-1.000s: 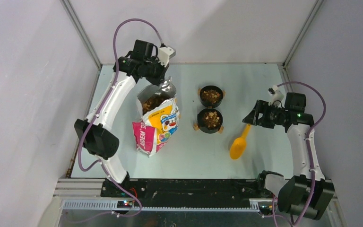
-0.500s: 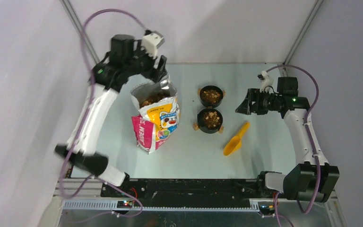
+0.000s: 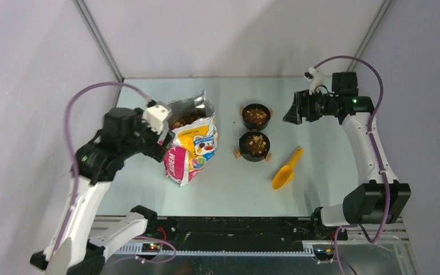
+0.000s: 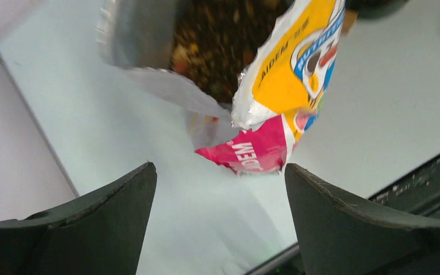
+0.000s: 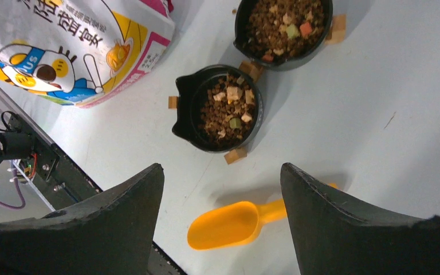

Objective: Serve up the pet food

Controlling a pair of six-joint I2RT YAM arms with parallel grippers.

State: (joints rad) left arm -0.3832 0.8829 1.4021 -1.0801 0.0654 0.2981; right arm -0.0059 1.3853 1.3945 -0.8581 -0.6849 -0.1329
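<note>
The pet food (image 3: 256,116) fills two black bowls, the far bowl (image 5: 283,26) and the near bowl (image 5: 223,109), with brown kibble and a few coloured bits. More kibble (image 4: 223,40) shows inside the open cartoon-cat bag (image 3: 192,146), which stands left of the bowls. My left gripper (image 3: 161,148) is open beside the bag's left side, touching nothing; in the left wrist view the gripper (image 4: 220,167) frames the bag (image 4: 281,86) from a distance. My right gripper (image 3: 289,113) hangs open and empty, high and to the right of the far bowl. The yellow scoop (image 5: 229,225) lies empty on the table.
The scoop (image 3: 285,171) lies to the right of and nearer than the near bowl, handle pointing to the far right. Small tan blocks (image 5: 236,154) sit around the bowls. A black rail (image 3: 235,226) runs along the table's near edge. Grey walls close in the left, back and right.
My left gripper opened, let go of the bag's top and swung back to the bag's near left. My right gripper rose and moved farther back, away from the scoop.
</note>
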